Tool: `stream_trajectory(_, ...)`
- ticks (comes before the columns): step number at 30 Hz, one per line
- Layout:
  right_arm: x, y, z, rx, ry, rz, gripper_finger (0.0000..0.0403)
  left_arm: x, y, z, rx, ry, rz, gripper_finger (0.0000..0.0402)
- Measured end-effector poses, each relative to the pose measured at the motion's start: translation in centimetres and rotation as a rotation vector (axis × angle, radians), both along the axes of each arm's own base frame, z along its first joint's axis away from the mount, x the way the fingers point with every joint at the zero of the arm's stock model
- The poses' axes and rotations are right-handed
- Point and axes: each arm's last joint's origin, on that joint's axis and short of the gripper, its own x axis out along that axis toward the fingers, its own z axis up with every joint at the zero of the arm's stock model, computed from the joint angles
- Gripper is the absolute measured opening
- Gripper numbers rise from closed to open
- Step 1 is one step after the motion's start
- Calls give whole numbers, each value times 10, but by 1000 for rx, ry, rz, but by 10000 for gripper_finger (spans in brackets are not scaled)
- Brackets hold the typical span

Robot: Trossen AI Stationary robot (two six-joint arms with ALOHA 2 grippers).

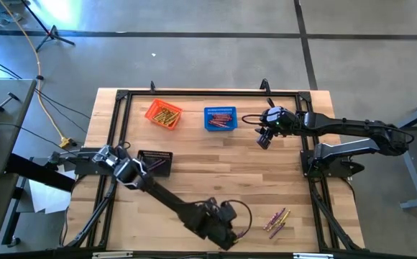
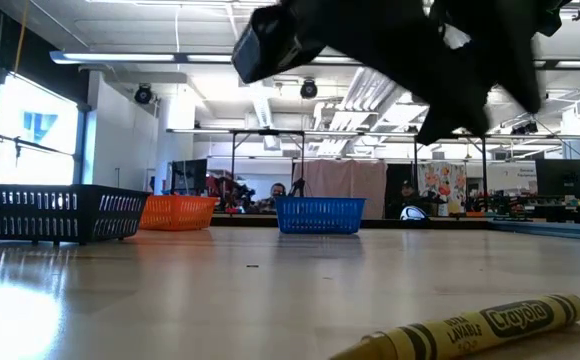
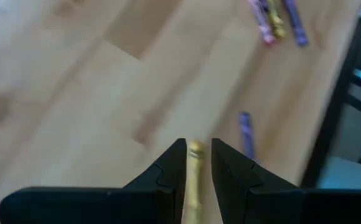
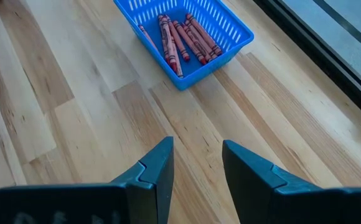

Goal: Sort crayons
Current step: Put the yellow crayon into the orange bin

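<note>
Left pincer (image 3: 198, 163) part open and empty above a yellow crayon (image 3: 195, 177), long axis running along the fingers, low over the table (image 1: 216, 173). Four loose crayons (image 1: 276, 221) lie just beyond, nearer this arm. Right pincer (image 4: 196, 163), fingers apart and empty, hovers near the blue basket (image 1: 221, 119); orange basket (image 1: 164, 114) and black basket (image 1: 155, 162): three baskets.

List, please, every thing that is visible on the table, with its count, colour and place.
Orange plastic mesh basket: one, far left of the table, holds yellow crayons.
Blue plastic mesh basket: one, far centre, holds red crayons.
Black plastic mesh basket: one, left side, contents not visible.
Loose crayons: a few, purple and yellow, near right of the table.
Yellow crayon: one, on the table below the left fingers.
Wooden table: one, light brown.
Left end effector: near edge, part open, empty, above the yellow crayon.
Right end effector: open, empty, beside the blue basket.
</note>
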Motion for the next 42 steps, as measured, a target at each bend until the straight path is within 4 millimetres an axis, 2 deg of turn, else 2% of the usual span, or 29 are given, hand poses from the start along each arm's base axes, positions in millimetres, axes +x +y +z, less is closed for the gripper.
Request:
stream_trajectory(6, 0, 0, 0, 0, 0, 0, 124, -8, -19, 0, -107, 15, -11, 60)
stream_trajectory(11, 0, 0, 0, 0, 0, 0, 124, -17, -27, -1, -117, 42, -9, 60)
stream_trajectory(15, 0, 0, 0, 0, 0, 0, 124, -20, -27, -3, -140, 94, -15, 66)
stream_trajectory(23, 0, 0, 0, 0, -1, 0, 124, -17, -25, -31, -117, 206, -87, 70)
stream_trajectory(36, 0, 0, 0, 0, 0, 0, 124, -6, -8, -35, -67, 225, -125, 70)
stream_trajectory(42, 0, 0, 0, 0, 0, 0, 124, -3, -7, -34, -111, 223, -160, 70)
